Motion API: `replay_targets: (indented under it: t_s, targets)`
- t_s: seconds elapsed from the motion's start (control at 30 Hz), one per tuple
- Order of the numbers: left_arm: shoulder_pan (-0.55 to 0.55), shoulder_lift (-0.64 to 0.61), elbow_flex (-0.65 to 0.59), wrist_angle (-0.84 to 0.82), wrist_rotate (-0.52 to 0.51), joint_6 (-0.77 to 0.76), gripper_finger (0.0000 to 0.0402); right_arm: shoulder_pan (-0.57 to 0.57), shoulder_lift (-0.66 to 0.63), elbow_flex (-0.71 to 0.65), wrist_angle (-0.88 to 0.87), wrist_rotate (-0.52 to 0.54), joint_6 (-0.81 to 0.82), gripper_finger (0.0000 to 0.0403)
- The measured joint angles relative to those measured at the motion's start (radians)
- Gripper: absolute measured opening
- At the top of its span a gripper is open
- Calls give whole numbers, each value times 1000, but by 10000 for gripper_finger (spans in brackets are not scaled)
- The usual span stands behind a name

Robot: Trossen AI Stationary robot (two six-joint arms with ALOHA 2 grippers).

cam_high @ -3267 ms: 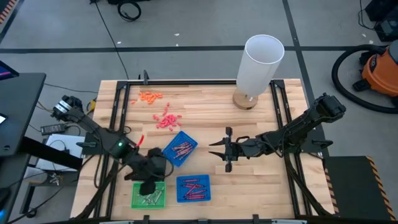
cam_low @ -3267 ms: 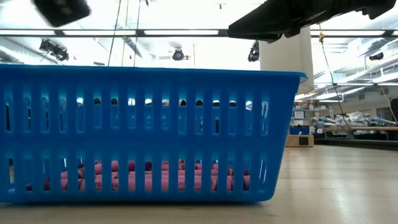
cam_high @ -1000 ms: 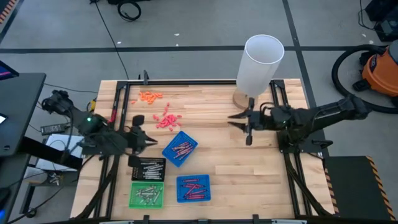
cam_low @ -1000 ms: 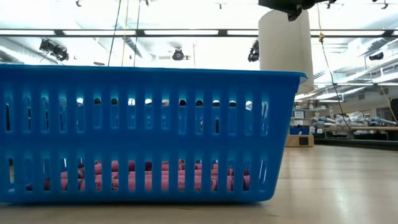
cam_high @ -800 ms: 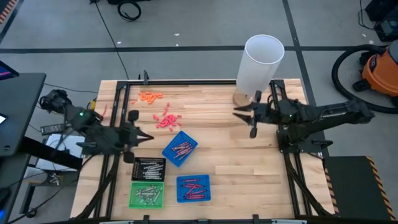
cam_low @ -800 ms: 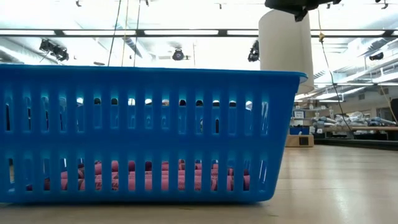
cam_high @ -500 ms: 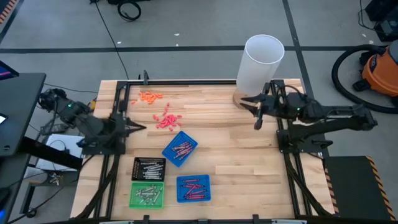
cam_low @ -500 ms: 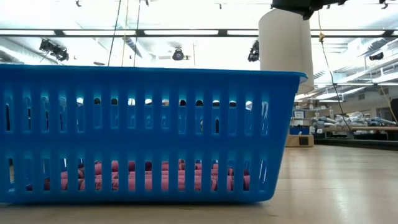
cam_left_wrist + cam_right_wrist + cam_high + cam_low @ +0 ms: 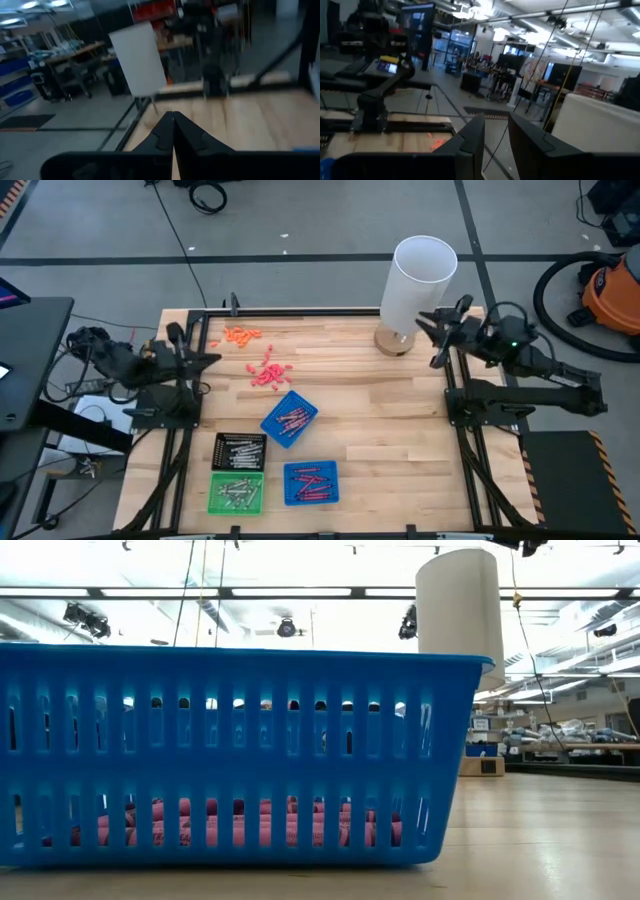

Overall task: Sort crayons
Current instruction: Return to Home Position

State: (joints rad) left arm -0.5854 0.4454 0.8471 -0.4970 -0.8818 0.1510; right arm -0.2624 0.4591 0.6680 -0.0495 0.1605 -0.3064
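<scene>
The crayons lie in small square trays at the near middle. Red ones fill a tilted blue tray (image 9: 289,418) and a second blue tray (image 9: 311,483). Grey-silver ones lie in a green tray (image 9: 238,492) and a black tray (image 9: 240,452). My left gripper (image 9: 207,360) is shut and empty at the table's left edge; its fingers meet in its wrist view (image 9: 173,131). My right gripper (image 9: 434,340) is open and empty at the far right edge, beside the white cylinder. Its wrist view (image 9: 496,140) shows the gap.
A tall white cylinder (image 9: 420,285) stands on a round base at the far right. Orange bits (image 9: 241,334) and salmon-pink bits (image 9: 268,370) lie on the far left of the wooden table (image 9: 380,420). In the low view a blue tray's slatted wall (image 9: 230,755) fills the foreground.
Both arms have drawn back from the middle. My left gripper has gone toward the table's left and far edges, away from the trays. My right gripper has gone toward the far right corner, up to the white cylinder, and stays open. The trays have kept still.
</scene>
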Motion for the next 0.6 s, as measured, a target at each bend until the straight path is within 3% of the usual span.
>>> replay_targets:
  t_s: [0.13, 0.3, 0.6]
  targets:
    - [9, -84, -94, 149, -11, 38, 7, -78, -25, 1, -18, -82, 0, 95]
    - [39, -176, -193, 304, -10, 94, 7, -166, -82, 11, -27, -103, 1, 95]
    - [46, -266, -204, 337, 34, 107, 7, -218, -200, 102, -172, -184, 56, 88]
